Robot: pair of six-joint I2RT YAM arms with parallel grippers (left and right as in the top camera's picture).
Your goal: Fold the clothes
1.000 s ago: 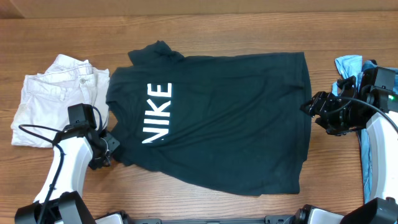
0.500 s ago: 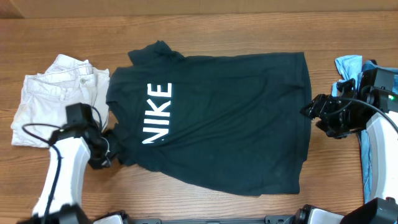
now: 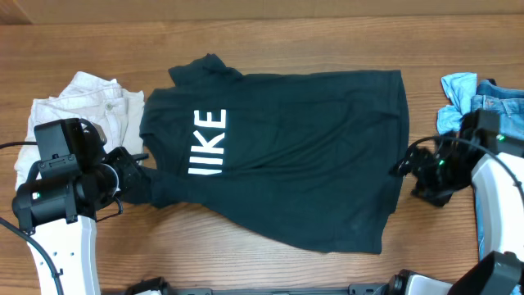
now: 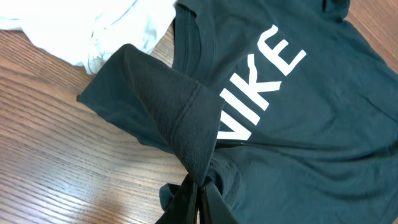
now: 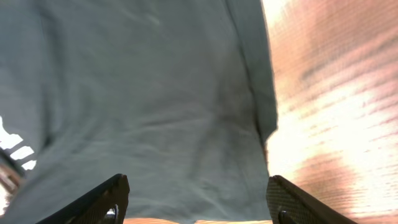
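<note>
- The black-navy T-shirt [image 3: 286,156] lies spread over the middle of the wooden desk [image 3: 82,41], collar toward the desk's left edge and hem toward its right edge.
- White block letters [image 3: 209,143] run across the chest; the first letter is partly hidden by a fold of the cloth.
- The left gripper [image 4: 199,190] sits at the shirt's left end, toward the front edge of the desk. Its fingers are pressed together on a bunched fold of the sleeve [image 4: 168,106], which rises into a tilted peak above the wood.
- The right gripper [image 3: 403,168] is at the shirt's hem, near the desk's right edge. In the right wrist view its two fingers stand wide apart with the hem corner between them, and neither visibly presses the cloth.
- Cream-white shorts [image 3: 82,102] lie crumpled by the left edge, just beside the shirt's collar end.
- Blue denim jeans [image 3: 483,94] lie at the right edge, apart from the shirt.
</note>
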